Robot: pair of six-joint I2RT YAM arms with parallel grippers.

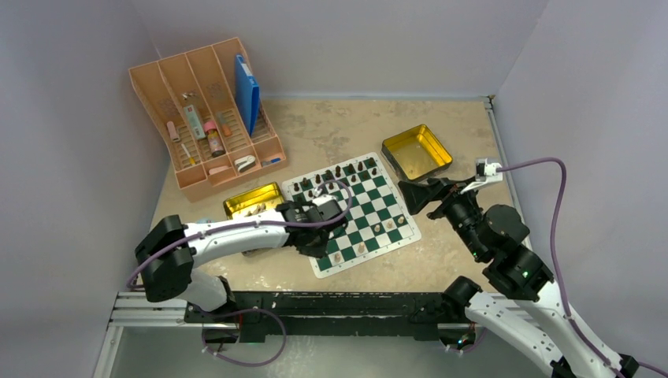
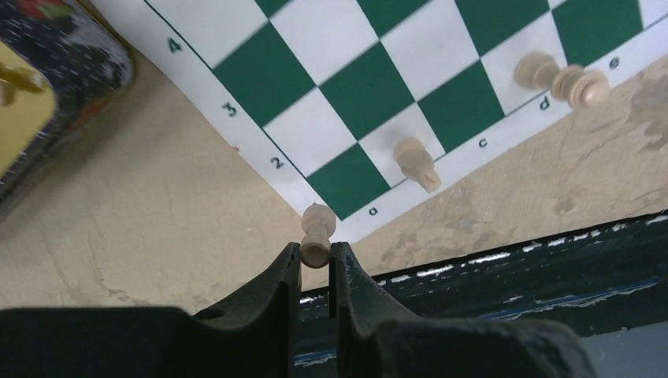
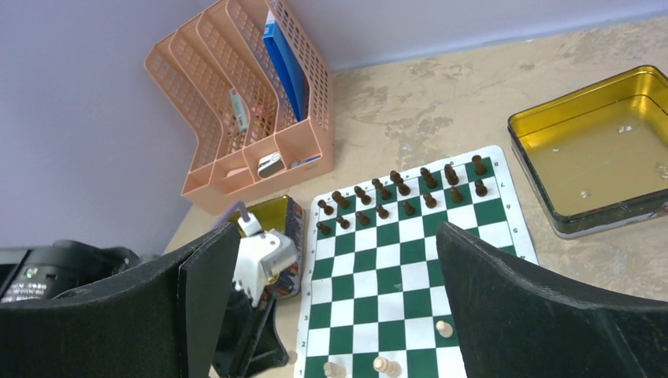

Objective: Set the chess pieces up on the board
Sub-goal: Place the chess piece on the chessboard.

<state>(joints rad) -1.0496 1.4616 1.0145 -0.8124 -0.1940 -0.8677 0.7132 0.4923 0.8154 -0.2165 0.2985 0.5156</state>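
While the left fingers [image 2: 283, 276] pinched a tan pawn [image 2: 318, 227] over the near corner of the board [image 2: 362, 102] and the right fingers [image 3: 504, 299] hung spread and empty off its right edge, placing looked in hand, next likely calling for lowering it upright onto a near square, then release.

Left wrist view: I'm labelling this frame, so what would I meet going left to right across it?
Gold tin → tan pawn pinched in the left gripper → lone tan piece by the c mark → one tall tan piece near d.
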